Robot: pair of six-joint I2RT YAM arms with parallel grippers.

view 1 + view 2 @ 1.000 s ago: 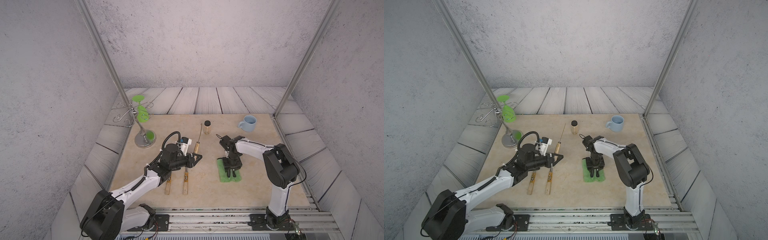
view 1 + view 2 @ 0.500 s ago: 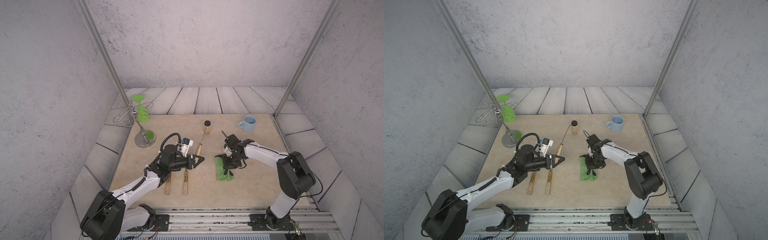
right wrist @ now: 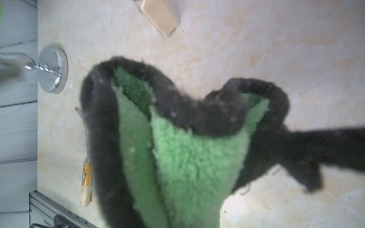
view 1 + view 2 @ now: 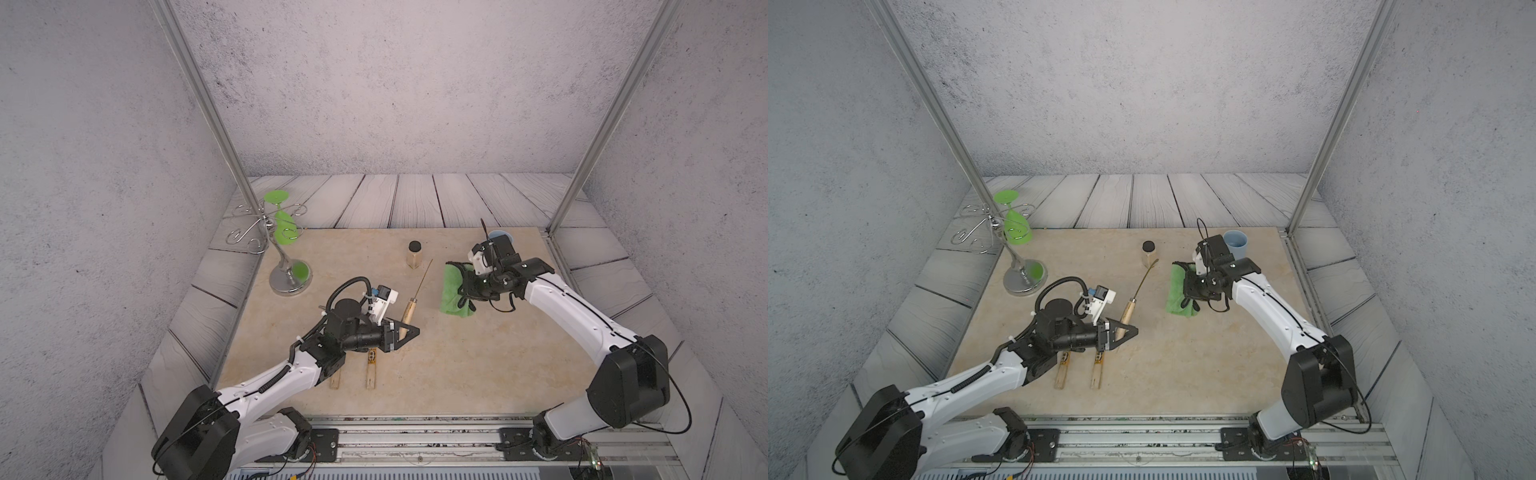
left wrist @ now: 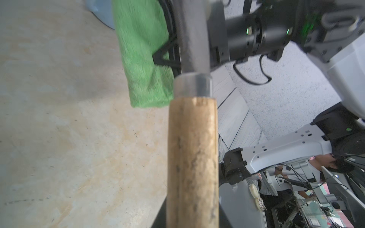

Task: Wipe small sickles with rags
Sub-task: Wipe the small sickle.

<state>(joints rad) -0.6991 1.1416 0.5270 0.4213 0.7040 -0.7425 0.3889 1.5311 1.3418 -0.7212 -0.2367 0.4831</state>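
Sickle (image 4: 409, 309) sits clamped by its wooden handle in my left end effector (image 4: 405, 332); my right end effector (image 4: 463, 286) grips the green rag (image 4: 451, 291) near the blade

I'm looking at a beige, marbled counter (image 4: 478, 365) set on grey planks. At its far left edge stands the round chrome base of a wire stand (image 4: 290, 279). Toward the back, near the middle, a small jar (image 4: 414, 254) with a black lid stands upright, and a pale blue cup (image 4: 1235, 243) stands by the far right corner. Near the front, one small sickle (image 4: 1061, 374) and a second sickle (image 4: 1097, 372) lie parallel, just apart, their blades hidden from me.
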